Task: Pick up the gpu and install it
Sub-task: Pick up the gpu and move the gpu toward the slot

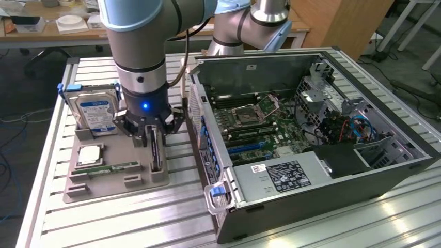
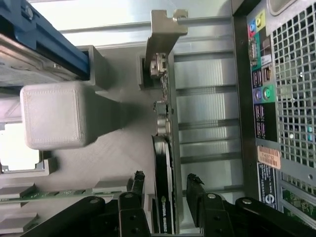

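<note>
Closest in, on the wrist view, the end effector is down over the gpu. Its two dark fingers stand apart, one on each side of the card, with a sliver of daylight showing on both flanks. So the jaws are wide and straddling, and nothing is clamped yet.

The gpu stands on its long edge in a slot of the grey tray. Its dark body runs away from the fingers and its pale metal bracket is at the far end. It sits square in its holder, seated and unlifted.

Stepping out to the exterior view, the tray lies flat on the ribbed metal bench. It also carries the hard drive with its blue-white label, a square processor chip and the slim green memory stick. All three are toward the exterior view's left of the card.

Beyond that, on the exterior view's right, the computer case lies open with its side panel off and the motherboard exposed. It sits just beside the tray.

By my reckoning this is early in the job. The approach and alignment look done. The grasp, the lift, the carry across and the seating in the case are all left to do.
</note>
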Tool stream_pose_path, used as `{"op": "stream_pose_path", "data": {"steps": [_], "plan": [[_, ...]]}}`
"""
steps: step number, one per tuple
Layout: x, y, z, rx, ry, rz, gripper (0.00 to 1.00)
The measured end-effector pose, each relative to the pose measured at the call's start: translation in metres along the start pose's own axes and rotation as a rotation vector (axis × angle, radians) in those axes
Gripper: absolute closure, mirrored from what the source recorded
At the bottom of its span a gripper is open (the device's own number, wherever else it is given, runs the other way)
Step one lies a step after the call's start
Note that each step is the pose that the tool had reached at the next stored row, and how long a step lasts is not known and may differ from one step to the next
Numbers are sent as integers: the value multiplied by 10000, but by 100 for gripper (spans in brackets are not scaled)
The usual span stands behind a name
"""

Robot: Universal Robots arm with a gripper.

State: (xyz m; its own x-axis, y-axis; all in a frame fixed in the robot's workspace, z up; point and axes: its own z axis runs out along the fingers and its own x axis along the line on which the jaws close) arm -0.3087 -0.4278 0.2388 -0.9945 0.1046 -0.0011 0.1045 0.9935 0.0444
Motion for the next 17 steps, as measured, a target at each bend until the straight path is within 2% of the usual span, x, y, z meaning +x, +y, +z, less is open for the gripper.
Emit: {"op": "stream_pose_path", "data": {"steps": [3, 8, 15, 16, 17], "plan": [[7, 29, 39, -1, 0, -44, 53], [10, 27, 77, -9, 26, -492, 53], [-5, 29, 81, -22, 25, -527, 53], [-10, 29, 80, -21, 25, -526, 54], [-14, 30, 81, -22, 25, -526, 61]]}}
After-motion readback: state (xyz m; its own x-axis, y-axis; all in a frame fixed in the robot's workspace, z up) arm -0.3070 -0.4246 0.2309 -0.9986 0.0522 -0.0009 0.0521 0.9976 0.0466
